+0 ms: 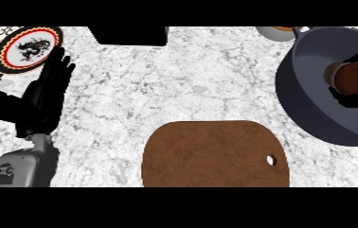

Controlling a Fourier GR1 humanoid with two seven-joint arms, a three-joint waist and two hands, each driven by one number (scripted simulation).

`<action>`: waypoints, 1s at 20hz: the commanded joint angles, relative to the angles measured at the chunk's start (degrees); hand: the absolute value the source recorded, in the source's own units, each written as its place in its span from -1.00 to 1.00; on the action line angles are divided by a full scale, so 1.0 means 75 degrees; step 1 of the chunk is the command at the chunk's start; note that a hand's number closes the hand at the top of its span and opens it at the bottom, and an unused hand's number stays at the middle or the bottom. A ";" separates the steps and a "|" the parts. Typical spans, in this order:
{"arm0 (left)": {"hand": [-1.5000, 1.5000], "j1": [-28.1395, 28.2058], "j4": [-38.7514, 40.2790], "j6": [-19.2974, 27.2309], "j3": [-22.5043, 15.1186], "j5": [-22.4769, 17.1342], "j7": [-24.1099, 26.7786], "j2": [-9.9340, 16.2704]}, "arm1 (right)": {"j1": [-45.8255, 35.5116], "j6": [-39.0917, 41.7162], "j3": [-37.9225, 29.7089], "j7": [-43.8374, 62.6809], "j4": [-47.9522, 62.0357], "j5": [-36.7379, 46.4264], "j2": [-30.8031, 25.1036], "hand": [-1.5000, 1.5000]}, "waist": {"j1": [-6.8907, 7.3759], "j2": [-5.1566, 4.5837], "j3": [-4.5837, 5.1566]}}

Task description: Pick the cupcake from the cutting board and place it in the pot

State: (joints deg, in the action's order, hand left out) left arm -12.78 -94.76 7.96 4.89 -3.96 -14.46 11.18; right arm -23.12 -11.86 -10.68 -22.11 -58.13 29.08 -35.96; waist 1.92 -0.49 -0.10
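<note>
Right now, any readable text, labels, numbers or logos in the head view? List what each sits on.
None readable.
The plate at upper left carries a black dragon-like emblem inside a red ring, no letters.
The left forearm has a small dark marking, too blurred to read.

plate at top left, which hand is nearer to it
Left. The left hand rests open just below the plate, fingertips at its rim. The right hand shows nowhere in this view.
</note>
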 commanded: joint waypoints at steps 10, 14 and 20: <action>0.00 -0.0095 0.0262 -0.0184 0.0103 -0.0103 0.0169 -0.0001 | -0.1840 0.2192 -0.0354 -0.1659 0.4071 -0.0738 0.0313 -1.00 | 0.0021 -0.0043 -0.0012; 0.00 -0.0324 0.0452 -0.0114 0.0095 0.0002 0.0272 -0.0018 | -0.2214 0.2722 -0.1137 -0.2055 0.4253 -0.1724 0.0671 -1.00 | -0.0009 -0.0045 -0.0019; 0.00 0.0081 0.0411 -0.0390 0.0325 -0.0152 0.0521 0.0194 | -0.2606 0.3877 -0.2059 -0.2225 0.5292 -0.2575 -0.0098 -1.00 | 0.0028 -0.0047 -0.0012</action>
State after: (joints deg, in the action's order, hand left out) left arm -12.78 -92.14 6.26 6.42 -4.55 -11.70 11.66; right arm -40.06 12.59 -22.24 -38.38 -23.13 13.66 -34.78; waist 1.85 -0.64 0.04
